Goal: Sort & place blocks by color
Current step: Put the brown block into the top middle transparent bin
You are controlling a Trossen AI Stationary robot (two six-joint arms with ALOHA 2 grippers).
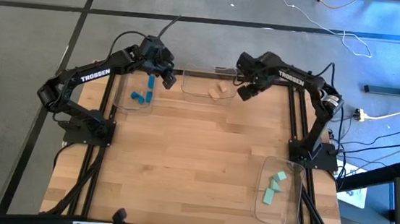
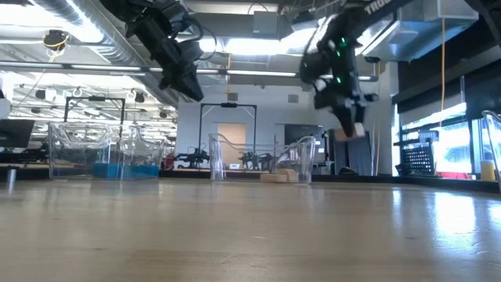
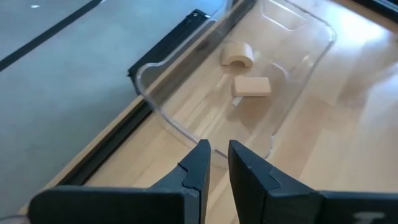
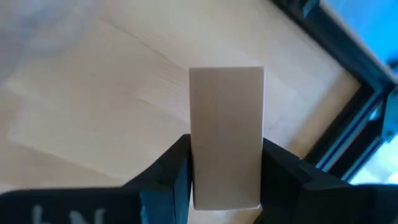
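Right gripper (image 4: pixel 225 180) jaws grasping tan block (image 4: pixel 226 134) near worktop's far edge; center over wood-block tray (image 1: pixel 204 83) before releasing.

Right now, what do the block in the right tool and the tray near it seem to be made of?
The tan block held in the right tool looks like unpainted wood: pale, matte, with faint grain. The tray seems to be clear plastic, glossy: the table shows through it and its rim catches light.

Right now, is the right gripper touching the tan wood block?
Touching. The right wrist view shows the tan wood block clamped upright in the right gripper, with both fingers pressed against its sides and no gap.
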